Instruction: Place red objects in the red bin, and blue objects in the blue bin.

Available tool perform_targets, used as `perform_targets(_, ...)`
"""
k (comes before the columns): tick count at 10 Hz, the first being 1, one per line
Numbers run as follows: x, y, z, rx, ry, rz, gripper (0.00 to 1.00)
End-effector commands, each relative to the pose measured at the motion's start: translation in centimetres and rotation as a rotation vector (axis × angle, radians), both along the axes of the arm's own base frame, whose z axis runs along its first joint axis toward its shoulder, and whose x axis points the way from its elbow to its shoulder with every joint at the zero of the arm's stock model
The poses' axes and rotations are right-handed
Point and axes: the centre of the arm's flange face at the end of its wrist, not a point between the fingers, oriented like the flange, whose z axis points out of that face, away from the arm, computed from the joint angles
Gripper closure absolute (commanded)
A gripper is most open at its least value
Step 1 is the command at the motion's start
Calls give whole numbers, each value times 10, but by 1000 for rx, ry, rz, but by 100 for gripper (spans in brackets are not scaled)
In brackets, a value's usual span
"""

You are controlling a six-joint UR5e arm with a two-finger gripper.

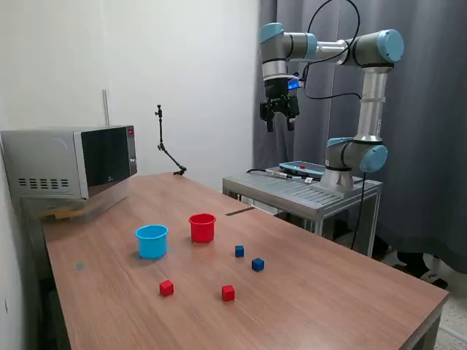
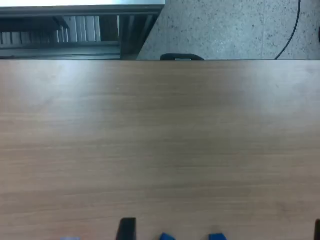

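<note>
Jaws of the gripper (image 1: 279, 117) hang open and empty, upper centre; below: 2 red cubes (image 1: 166, 288) (image 1: 228, 293), 2 blue cubes (image 1: 239, 251) (image 1: 257, 265), 1 red cup (image 1: 202, 227), 1 light blue cup (image 1: 152, 241).

Exterior view: off-arm camera, raised, standing back from one table (image 1: 328, 292) corner, looking diagonally across and slightly down; most of the tabletop, arm and gripper (image 1: 279, 117) in frame. Wrist view: high up, pointing straight down at bare tabletop, floor (image 2: 225, 30) past the table edge. Shared: tabletop (image 2: 160, 140) and two blue cubes (image 1: 248, 257), cropped at wrist frame's lower edge (image 2: 190, 237).
</note>
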Motion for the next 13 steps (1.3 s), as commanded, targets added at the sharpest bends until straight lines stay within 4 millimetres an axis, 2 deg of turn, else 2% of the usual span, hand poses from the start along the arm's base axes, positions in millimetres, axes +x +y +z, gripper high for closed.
perform_targets(1,-8,1,-4,-4,8,0,0)
perform_targets(4,-11,2,-13,-5,-12,-27,0)
perform_targets(13,-9,1,-9,7,-2,-25,0)
